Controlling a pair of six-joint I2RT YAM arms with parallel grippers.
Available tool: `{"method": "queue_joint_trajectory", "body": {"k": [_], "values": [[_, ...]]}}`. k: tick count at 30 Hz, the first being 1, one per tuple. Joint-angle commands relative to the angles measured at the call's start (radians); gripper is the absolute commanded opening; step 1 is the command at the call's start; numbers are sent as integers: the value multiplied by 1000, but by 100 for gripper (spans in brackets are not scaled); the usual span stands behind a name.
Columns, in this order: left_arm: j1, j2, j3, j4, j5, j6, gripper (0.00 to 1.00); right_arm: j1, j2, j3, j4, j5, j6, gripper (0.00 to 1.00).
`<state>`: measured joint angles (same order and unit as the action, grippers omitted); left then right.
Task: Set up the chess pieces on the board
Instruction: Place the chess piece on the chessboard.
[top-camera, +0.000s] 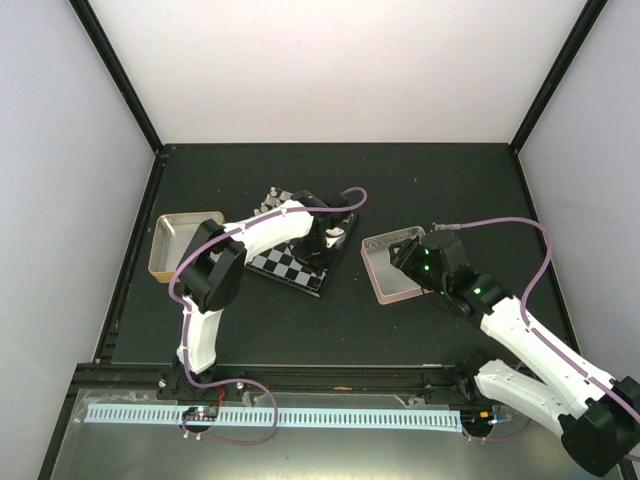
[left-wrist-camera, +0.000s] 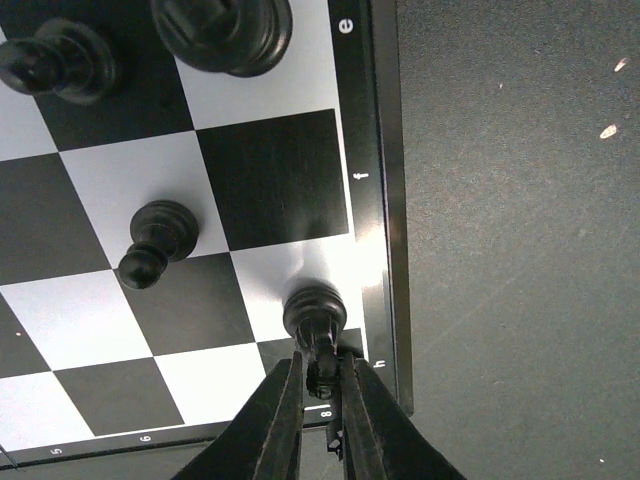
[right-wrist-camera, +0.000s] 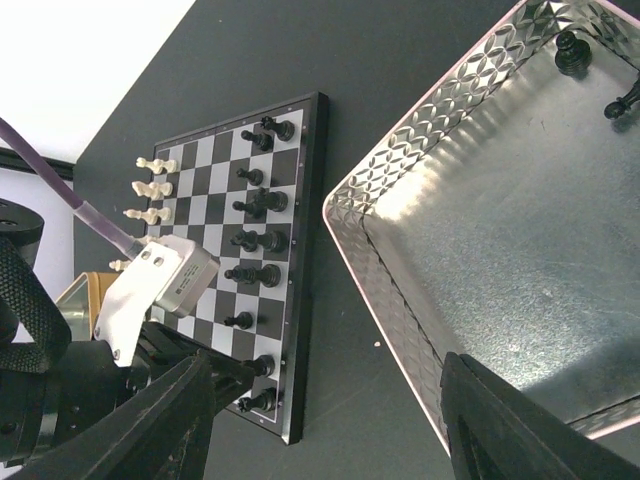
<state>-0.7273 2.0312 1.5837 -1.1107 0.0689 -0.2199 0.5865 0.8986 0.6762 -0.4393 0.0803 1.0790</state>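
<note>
The board (top-camera: 290, 270) lies at the table's middle, and it also shows in the left wrist view (left-wrist-camera: 385, 200) and the right wrist view (right-wrist-camera: 303, 250). Several black chess pieces (right-wrist-camera: 258, 240) stand along its edge nearest the tin, and cream ones (right-wrist-camera: 150, 188) stand along the far edge. My left gripper (top-camera: 325, 240) (left-wrist-camera: 322, 375) is shut on the top of a black piece (left-wrist-camera: 315, 305), whose base is on a white edge square beside the corner. My right gripper (top-camera: 400, 258) (right-wrist-camera: 330, 420) is open and empty over the near rim of the pinkish-rimmed tin (right-wrist-camera: 400, 150).
The pinkish-rimmed tin (top-camera: 378, 270) holds two loose black pieces (right-wrist-camera: 570, 50) in its far corner. A gold-rimmed tin (top-camera: 170, 245) stands left of the board. Black frame posts and white walls close in the table.
</note>
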Motion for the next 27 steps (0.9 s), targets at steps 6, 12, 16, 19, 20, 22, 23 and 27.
{"method": "queue_joint_trajectory", "body": {"k": [6,12,16,19,20,22,23,27], "values": [[8,17,38,2,18,9,18,-8,-10,-7,-19,31,-7,63],[10,-17,47,5,18,2,34,-7,-12,-7,-28,61,-33,63],[16,-97,42,27,43,-12,39,-12,0,-6,-23,117,-130,60],[24,-177,18,67,85,-24,40,-38,44,6,-23,146,-220,55],[27,-210,2,89,91,-29,40,-51,70,15,-30,151,-245,54],[36,-280,-45,148,107,-45,42,-75,135,36,-47,179,-290,51],[43,-318,-74,183,112,-57,42,-79,172,49,-62,197,-302,50],[67,-484,-211,335,95,-111,43,-90,313,72,-71,290,-310,45]]}}
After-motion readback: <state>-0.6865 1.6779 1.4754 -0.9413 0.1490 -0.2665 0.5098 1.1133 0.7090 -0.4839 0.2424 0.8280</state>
